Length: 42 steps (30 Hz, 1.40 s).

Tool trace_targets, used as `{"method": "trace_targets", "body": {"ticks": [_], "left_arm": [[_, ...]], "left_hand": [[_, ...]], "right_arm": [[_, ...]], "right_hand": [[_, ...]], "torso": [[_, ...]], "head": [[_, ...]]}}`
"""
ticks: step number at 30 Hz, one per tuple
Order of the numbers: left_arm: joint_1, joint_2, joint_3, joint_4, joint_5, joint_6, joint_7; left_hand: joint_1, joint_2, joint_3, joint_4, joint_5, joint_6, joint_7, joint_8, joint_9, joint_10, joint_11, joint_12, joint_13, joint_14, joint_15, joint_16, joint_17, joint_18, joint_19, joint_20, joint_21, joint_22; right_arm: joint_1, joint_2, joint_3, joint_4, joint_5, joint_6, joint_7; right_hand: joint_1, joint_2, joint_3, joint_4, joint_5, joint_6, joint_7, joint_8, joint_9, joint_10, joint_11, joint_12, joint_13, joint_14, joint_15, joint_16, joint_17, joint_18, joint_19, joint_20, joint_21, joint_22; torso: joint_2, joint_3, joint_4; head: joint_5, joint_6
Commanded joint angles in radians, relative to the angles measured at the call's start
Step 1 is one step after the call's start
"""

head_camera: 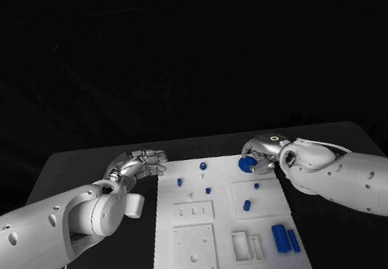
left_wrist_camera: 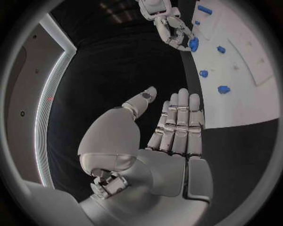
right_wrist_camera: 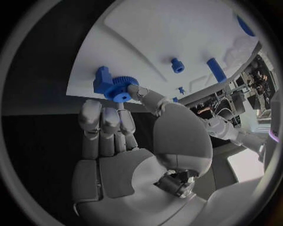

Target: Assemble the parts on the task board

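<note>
The white task board (head_camera: 223,239) lies in the middle of the black table. My right hand (head_camera: 260,151) is at the board's far right corner and pinches a blue gear (head_camera: 247,163) between thumb and fingers. In the right wrist view the gear (right_wrist_camera: 120,89) sits at the tips of that hand (right_wrist_camera: 129,141), against a blue block (right_wrist_camera: 101,79) at the board's edge. My left hand (head_camera: 140,164) hovers over the table just off the board's far left corner. The left wrist view shows this hand (left_wrist_camera: 171,136) with fingers stretched out and nothing in it.
Several small blue parts stand on the board, among them pegs (head_camera: 203,166) near the far edge and an oval piece (head_camera: 246,204) in the middle. Two blue cylinders (head_camera: 285,237) lie at the near right. White recessed plates (head_camera: 194,248) fill the near left.
</note>
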Motion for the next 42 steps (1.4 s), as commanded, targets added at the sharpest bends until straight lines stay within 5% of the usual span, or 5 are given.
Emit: {"method": "trace_targets", "body": {"ticks": [1, 12, 26, 36, 42], "left_arm": [[0.001, 0.001, 0.001, 0.003, -0.001, 0.005, 0.009], [0.001, -0.003, 0.001, 0.005, -0.005, 0.002, 0.010], [0.001, -0.005, 0.001, 0.011, -0.006, 0.001, 0.011], [0.001, -0.002, 0.001, 0.011, -0.006, 0.000, 0.010], [0.001, 0.003, 0.001, 0.010, -0.006, 0.000, 0.010]], "left_hand": [[-0.007, -0.003, 0.005, -0.001, -0.005, -0.001, 0.002, 0.004, -0.001, 0.000, -0.002, -0.003, 0.002, 0.003, -0.004, -0.001, 0.001, 0.019, -0.003, -0.001, 0.005, 0.021], [-0.007, -0.002, 0.006, -0.001, -0.005, 0.000, 0.002, 0.004, -0.001, 0.000, -0.003, -0.003, 0.002, 0.003, -0.005, -0.002, 0.001, 0.019, -0.003, -0.001, 0.005, 0.021], [-0.006, -0.002, 0.006, -0.001, -0.005, -0.001, 0.002, 0.004, -0.002, 0.001, -0.003, -0.003, 0.002, 0.004, -0.005, -0.002, 0.002, 0.019, -0.003, -0.001, 0.006, 0.021], [-0.006, -0.002, 0.006, -0.001, -0.005, -0.001, 0.002, 0.004, -0.002, 0.001, -0.003, -0.003, 0.002, 0.004, -0.005, -0.002, 0.002, 0.019, -0.003, -0.001, 0.006, 0.021], [-0.006, -0.002, 0.006, -0.001, -0.005, -0.001, 0.002, 0.004, -0.002, 0.001, -0.003, -0.003, 0.002, 0.004, -0.005, -0.002, 0.002, 0.019, -0.003, -0.001, 0.006, 0.021]], "right_arm": [[-0.012, -0.001, -0.007, 0.005, -0.137, -0.038, -0.057], [-0.011, -0.011, -0.007, 0.088, -0.228, -0.128, -0.135], [0.003, 0.000, -0.006, 0.232, -0.297, -0.160, -0.192], [0.002, 0.076, -0.008, 0.246, -0.307, -0.148, -0.201], [0.002, 0.127, -0.031, 0.200, -0.306, -0.138, -0.200]], "right_hand": [[0.010, -0.002, 0.015, 0.011, -0.039, 0.040, 0.010, 0.016, 0.009, 0.014, -0.003, 0.006, 0.072, 0.007, -0.005, -0.007, 0.003, 0.116, -0.001, -0.002, 0.006, 0.014], [0.013, -0.023, 0.042, 0.043, -0.089, 0.076, -0.002, 0.028, 0.010, 0.033, -0.014, 0.016, 0.076, 0.012, -0.016, -0.012, 0.011, 0.116, 0.006, -0.004, 0.010, 0.014], [0.014, -0.045, 0.051, 0.066, -0.104, 0.084, -0.004, 0.028, 0.009, 0.038, -0.017, 0.017, 0.076, 0.015, -0.018, -0.015, 0.014, 0.116, 0.011, -0.006, 0.012, 0.013], [0.014, -0.050, 0.054, 0.073, -0.109, 0.085, -0.005, 0.028, 0.008, 0.036, -0.017, 0.015, 0.074, 0.016, -0.019, -0.016, 0.015, 0.116, 0.012, -0.007, 0.013, 0.013], [0.014, -0.051, 0.054, 0.075, -0.110, 0.085, -0.005, 0.028, 0.008, 0.035, -0.017, 0.014, 0.074, 0.016, -0.019, -0.016, 0.015, 0.116, 0.012, -0.007, 0.013, 0.013]], "torso": [[0.000, 0.0007, -0.0001], [-0.001, 0.0001, -0.0006], [-0.001, -0.0007, 0.0003], [0.000, -0.0010, 0.0024], [0.000, -0.0023, 0.0043]], "head": [[-0.001, 0.002], [0.000, 0.002], [0.001, 0.008], [0.005, 0.011], [0.003, 0.012]]}}
